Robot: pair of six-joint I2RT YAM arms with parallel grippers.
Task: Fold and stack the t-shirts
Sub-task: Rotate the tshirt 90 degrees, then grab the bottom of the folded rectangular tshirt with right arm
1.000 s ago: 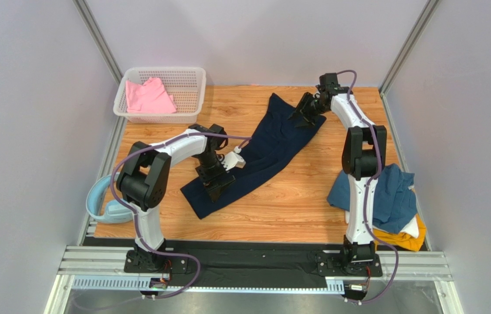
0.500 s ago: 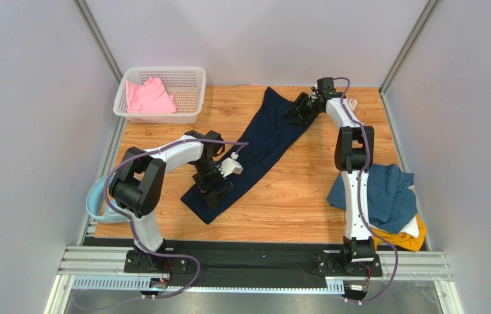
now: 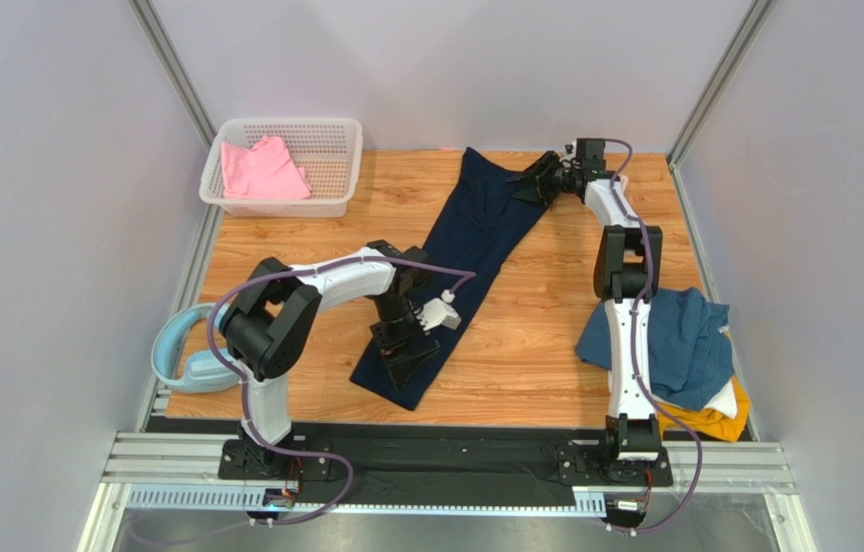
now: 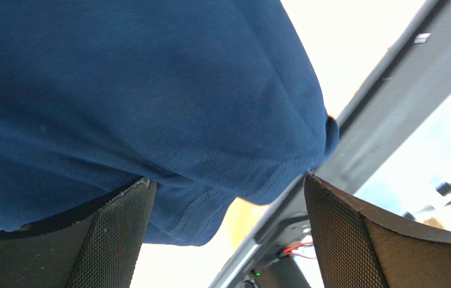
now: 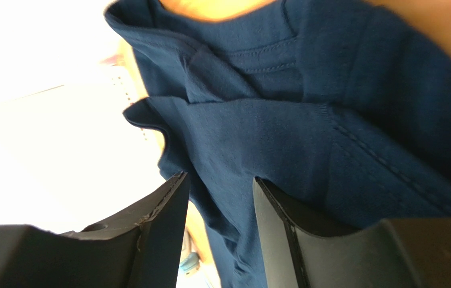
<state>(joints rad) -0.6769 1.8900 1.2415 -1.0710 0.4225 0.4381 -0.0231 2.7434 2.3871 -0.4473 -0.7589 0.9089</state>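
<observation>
Navy t-shirt (image 3: 473, 236) | spans left gripper (image 3: 408, 351) to right gripper (image 3: 535, 184)

White basket (image 3: 338, 161) on the wooden table (image 3: 540, 334), far-left; pale-blue object (image 3: 177, 351) at near-left edge.

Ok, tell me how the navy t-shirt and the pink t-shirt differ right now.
The navy t-shirt lies stretched in a long strip across the table; the pink t-shirt sits bunched in the white basket. The navy t-shirt covers far more area than the pink t-shirt. The left gripper and right gripper are at the navy t-shirt's ends; nothing touches the pink t-shirt. Both are plain-coloured.
</observation>
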